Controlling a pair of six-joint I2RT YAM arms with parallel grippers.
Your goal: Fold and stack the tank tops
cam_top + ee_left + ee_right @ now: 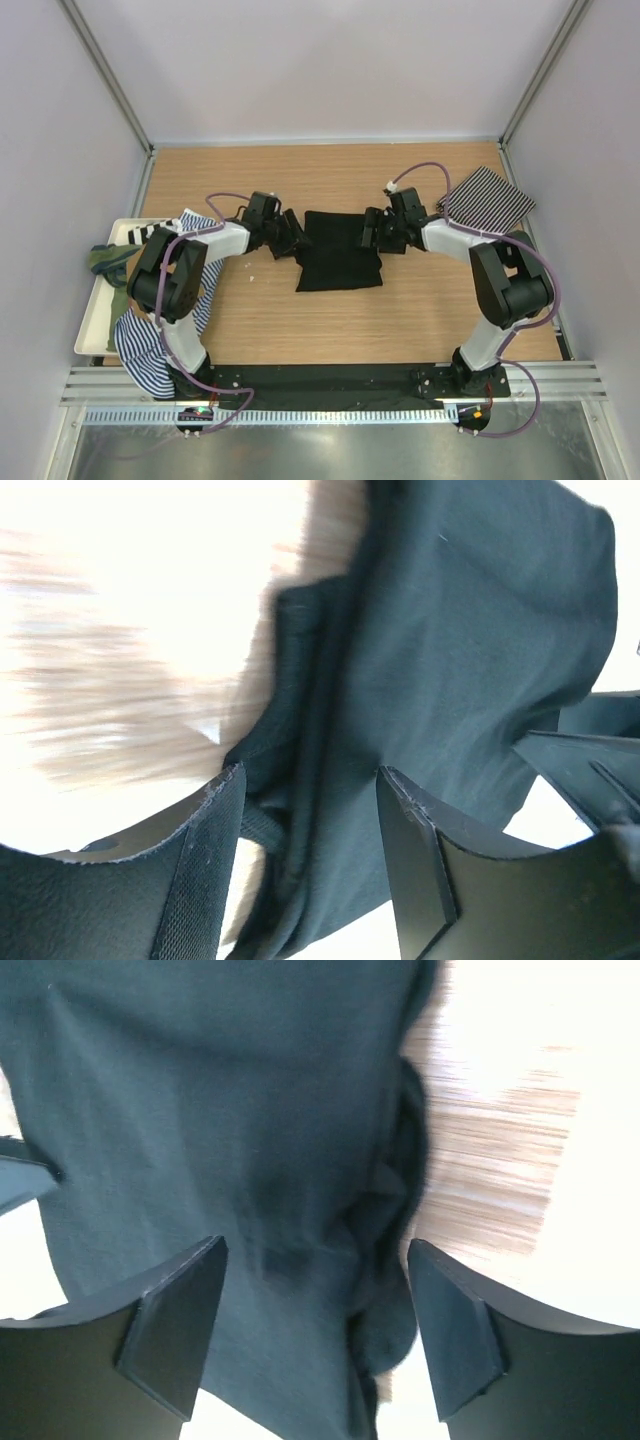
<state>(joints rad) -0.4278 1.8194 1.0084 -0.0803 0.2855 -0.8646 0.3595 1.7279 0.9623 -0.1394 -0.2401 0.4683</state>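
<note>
Soft matte black tank top (338, 255), folded roughly rectangular, on wood-grain table (330, 175)

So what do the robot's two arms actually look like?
The left arm and right arm have white tube-like links joined by chunky black joints, with thin purple cables looping alongside. They stand on a black base strip. The left end effector and right end effector each carry two black, wedge-shaped fingers with flat inner faces.

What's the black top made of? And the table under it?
The black top looks like soft, matte knit cloth: it folds and wrinkles at its edges. The table looks like wood or wood-look laminate, smooth, with pale brown grain streaks.
</note>
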